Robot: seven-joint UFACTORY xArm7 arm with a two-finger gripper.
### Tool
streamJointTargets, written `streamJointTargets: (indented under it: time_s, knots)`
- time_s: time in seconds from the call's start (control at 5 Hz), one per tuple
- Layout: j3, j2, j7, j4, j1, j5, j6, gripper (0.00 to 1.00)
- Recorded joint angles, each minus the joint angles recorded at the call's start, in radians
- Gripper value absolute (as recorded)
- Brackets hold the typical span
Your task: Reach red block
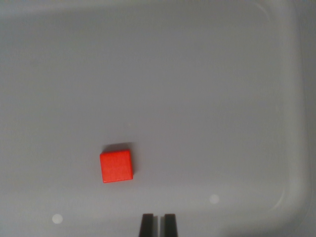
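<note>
Black fingertips of the end effector (158, 224) show at the bottom edge of the wrist view, nearly together with only a thin slit between them and nothing held. Just beyond and toward the wrist view's left, the red block (116, 166) lies flat on the grey tray (289, 148) floor, apart from the tips. By my judgement the reach is well advanced but unfinished: a short sideways and forward closing remains
</note>
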Motion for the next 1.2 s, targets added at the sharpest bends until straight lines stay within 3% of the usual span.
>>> streamJointTargets:
  time_s: [1.0,1.2]
  knots:
    - [0.002,0.009,0.005,-0.03,0.003,-0.0008,-0.039,0.0]
    - [0.003,0.015,0.008,-0.051,0.0051,-0.0013,-0.066,0.0]
